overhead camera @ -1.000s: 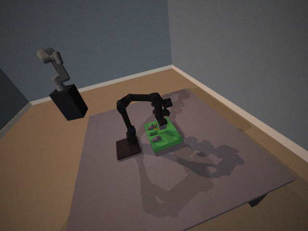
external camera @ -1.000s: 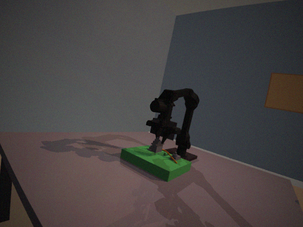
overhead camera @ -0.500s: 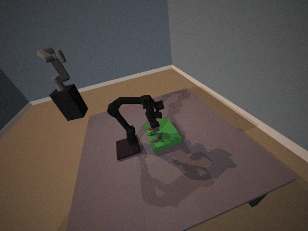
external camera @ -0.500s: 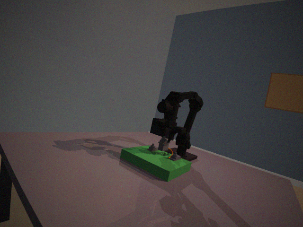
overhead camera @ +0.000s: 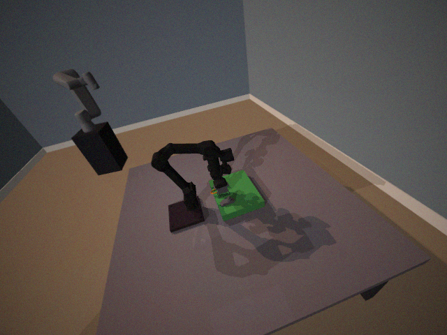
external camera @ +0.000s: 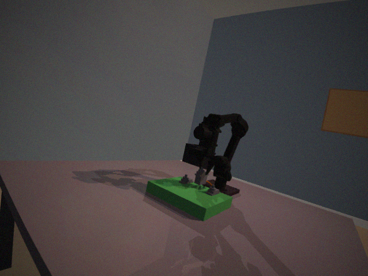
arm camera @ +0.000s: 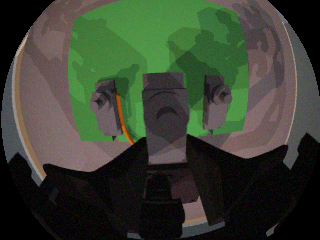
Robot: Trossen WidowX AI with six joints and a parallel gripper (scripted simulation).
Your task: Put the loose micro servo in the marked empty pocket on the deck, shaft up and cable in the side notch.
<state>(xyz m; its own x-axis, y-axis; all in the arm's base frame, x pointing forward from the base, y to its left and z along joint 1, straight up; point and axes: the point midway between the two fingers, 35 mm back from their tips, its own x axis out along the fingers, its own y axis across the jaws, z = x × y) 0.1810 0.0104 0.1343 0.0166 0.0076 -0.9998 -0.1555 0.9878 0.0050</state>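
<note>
The loose grey micro servo [overhead camera: 221, 188] [external camera: 200, 177] [arm camera: 165, 117] is held over the green deck [overhead camera: 241, 177] [external camera: 178, 198] [arm camera: 150, 25], roughly upright, its round shaft end facing up toward the wrist camera. My gripper [overhead camera: 219, 183] [external camera: 204, 168] [arm camera: 166, 140] is shut on it. The marked pocket [overhead camera: 224, 196] shows partly below the servo in the top view; the servo hides it in the wrist view. A small gap seems to remain under the servo. The orange cable [overhead camera: 213, 191] [external camera: 209, 183] [arm camera: 122, 119] curves out to one side, close by a fitted servo; its notch is not discernible.
Two fitted grey servos stand on the deck either side of the held one: one [external camera: 186, 179] [arm camera: 106, 111] and the other [external camera: 213, 190] [arm camera: 216, 106]. The arm's dark base plate [overhead camera: 184, 217] lies beside the deck. Another arm on a dark block [overhead camera: 99, 149] stands farther away.
</note>
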